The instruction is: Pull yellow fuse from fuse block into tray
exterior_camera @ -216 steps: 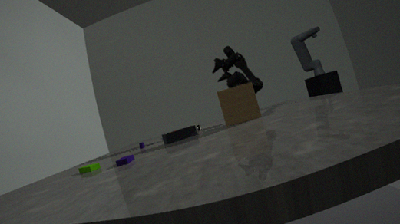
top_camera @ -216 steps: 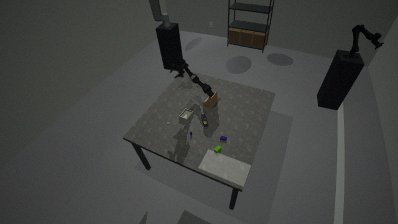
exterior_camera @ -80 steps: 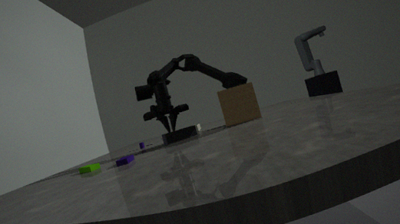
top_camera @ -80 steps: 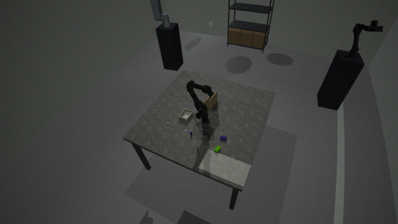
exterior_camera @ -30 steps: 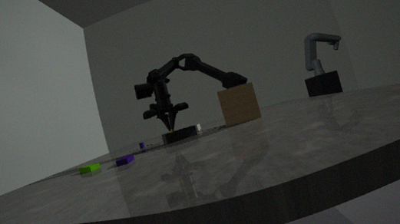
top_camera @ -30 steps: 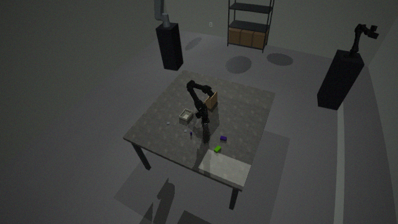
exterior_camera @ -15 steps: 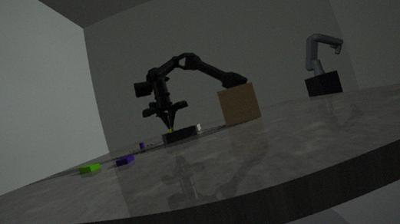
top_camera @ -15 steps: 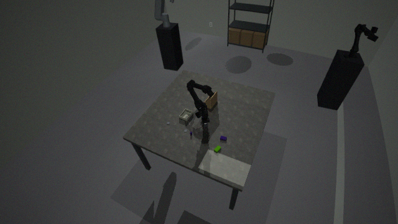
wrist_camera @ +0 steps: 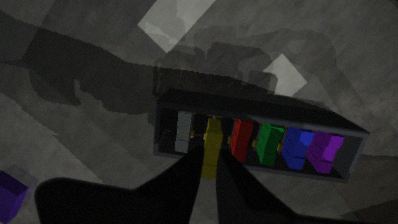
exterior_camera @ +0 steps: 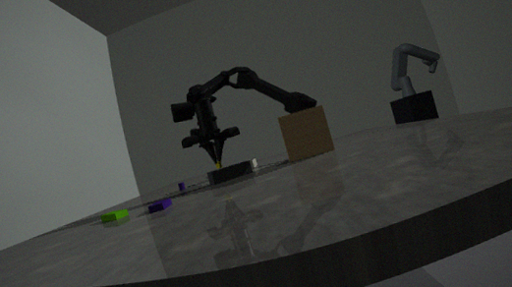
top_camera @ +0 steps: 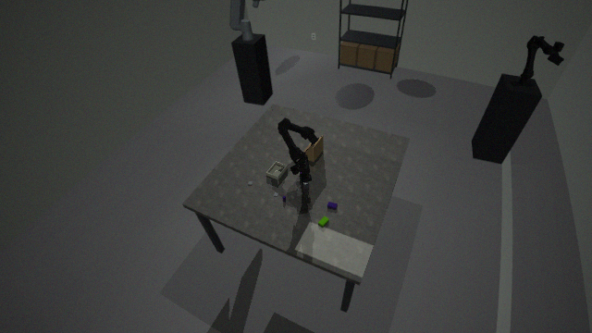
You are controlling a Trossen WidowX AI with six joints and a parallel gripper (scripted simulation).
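While clamped in black jaws, boxy yellow fuse, dark rectangular fuse block

The arm is matte black all over, built of slim rounded links joined by bulkier knuckles. Its gripper ends in two dark fingers tapering to narrow points.

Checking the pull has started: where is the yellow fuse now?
Wrist view: the yellow fuse is clamped in the gripper, over the block, between the grey fuse and red fuse.
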